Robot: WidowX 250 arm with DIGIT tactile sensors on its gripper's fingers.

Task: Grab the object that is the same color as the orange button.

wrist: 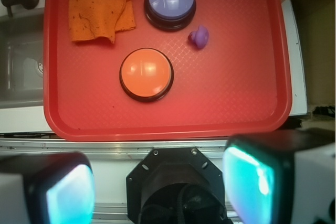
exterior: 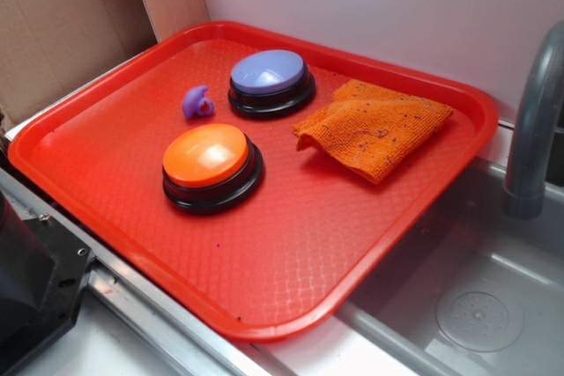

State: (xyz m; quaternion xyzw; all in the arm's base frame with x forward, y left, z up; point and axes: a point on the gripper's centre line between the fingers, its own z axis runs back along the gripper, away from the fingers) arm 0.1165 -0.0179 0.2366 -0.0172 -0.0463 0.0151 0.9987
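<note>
Your pincer (wrist: 157, 182) stands wide apart and empty, held high and back from the red tray (wrist: 236, 114), so nothing is grabbed yet. Ahead of it sits the orange button (wrist: 146, 73). Beyond that, forward and to the left, the orange cloth (wrist: 98, 10) lies untouched near the tray's far corner. Approach, descent and closing all remain.

We see our gripper (wrist: 160, 182) spread wide in the wrist view, its two pads (wrist: 249, 179) glowing teal at the bottom corners, holding nothing and pointing straight down.
</note>
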